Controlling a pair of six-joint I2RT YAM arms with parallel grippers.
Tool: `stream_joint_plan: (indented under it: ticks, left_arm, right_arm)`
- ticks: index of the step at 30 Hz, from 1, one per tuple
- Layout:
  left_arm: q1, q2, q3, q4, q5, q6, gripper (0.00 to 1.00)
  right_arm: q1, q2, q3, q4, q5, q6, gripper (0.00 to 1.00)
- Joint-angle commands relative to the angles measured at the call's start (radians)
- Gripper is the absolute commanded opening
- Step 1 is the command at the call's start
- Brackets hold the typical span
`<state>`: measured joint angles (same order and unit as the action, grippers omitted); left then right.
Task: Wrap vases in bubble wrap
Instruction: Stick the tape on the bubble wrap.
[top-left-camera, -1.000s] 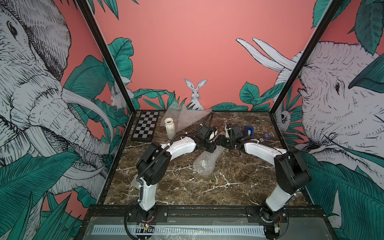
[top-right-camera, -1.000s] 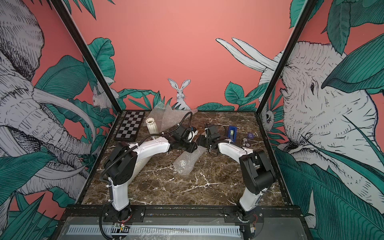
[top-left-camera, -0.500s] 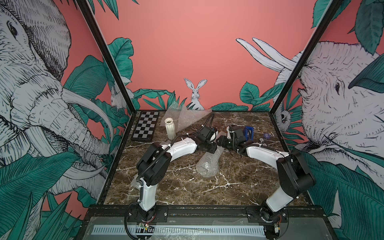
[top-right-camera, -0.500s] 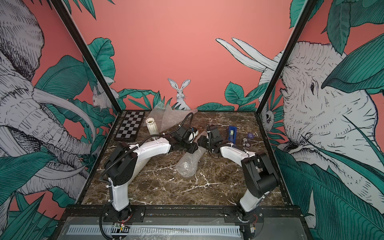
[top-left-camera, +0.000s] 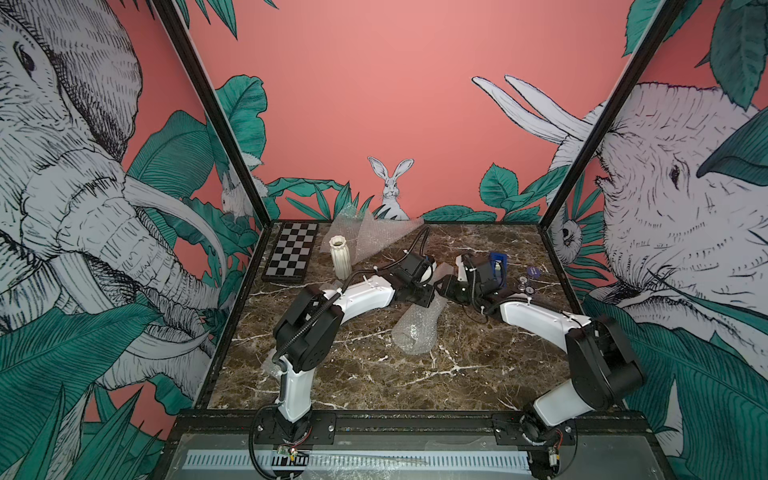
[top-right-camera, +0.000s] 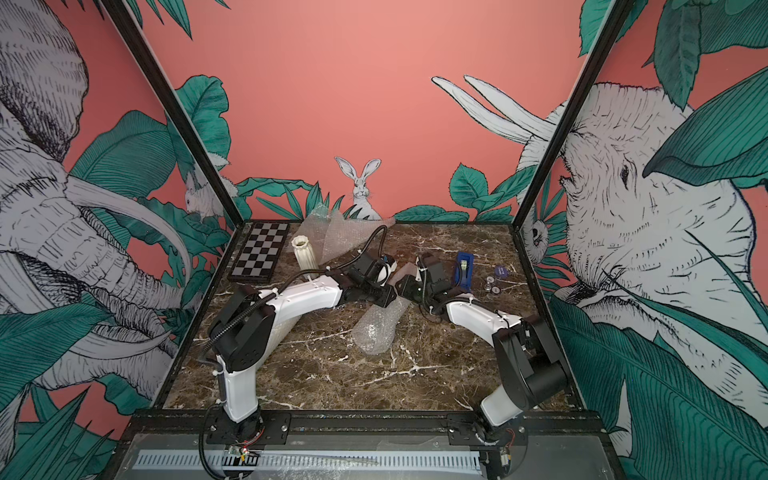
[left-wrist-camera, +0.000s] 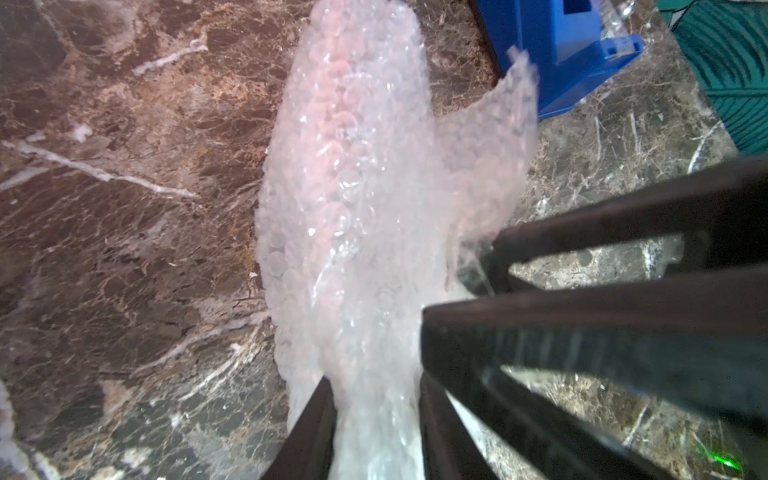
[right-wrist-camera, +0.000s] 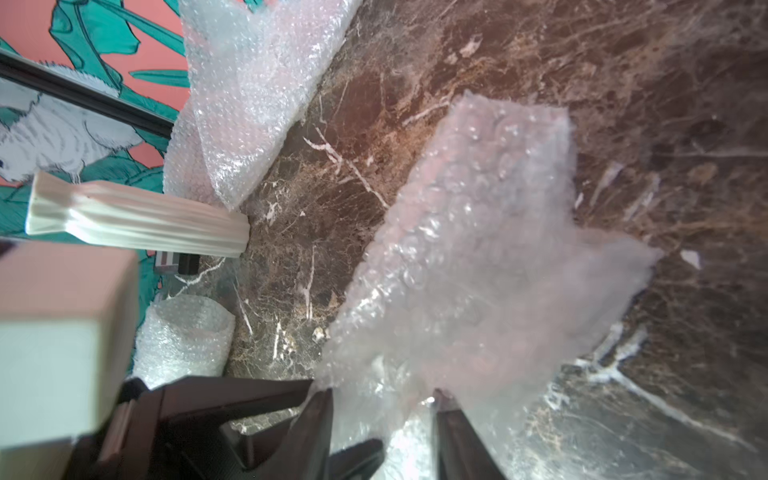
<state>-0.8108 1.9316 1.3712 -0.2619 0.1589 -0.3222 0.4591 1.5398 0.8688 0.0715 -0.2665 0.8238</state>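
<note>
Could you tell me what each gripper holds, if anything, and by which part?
The left gripper is shut on the far end of the rolled bubble wrap. The right gripper straddles that same end; whether it grips cannot be told.

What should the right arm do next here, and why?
Probably close the right gripper on the loose end of the bubble wrap roll. Its jaws straddle that end with wrap between them, while the left gripper is shut on the same roll close by. A second firm grip would likely let the pair twist or tuck the end.

Front tabletop (top-left-camera: 374, 374) free, vase (top-left-camera: 340, 257), tape dispenser (top-left-camera: 497, 268) behind
</note>
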Motion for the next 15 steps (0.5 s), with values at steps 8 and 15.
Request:
stream_joint_plan:
  ticks: [8, 15]
  left_arm:
    - [-0.006, 0.027, -0.061, -0.149, 0.024, -0.009, 0.34]
    - [-0.005, 0.032, -0.063, -0.141, 0.034, -0.006, 0.34]
  right_arm:
    - [-0.005, -0.076, -0.039, 0.069, -0.11, -0.05, 0.44]
    - [-0.017, -0.056, -0.051, 0.086, -0.14, -0.05, 0.27]
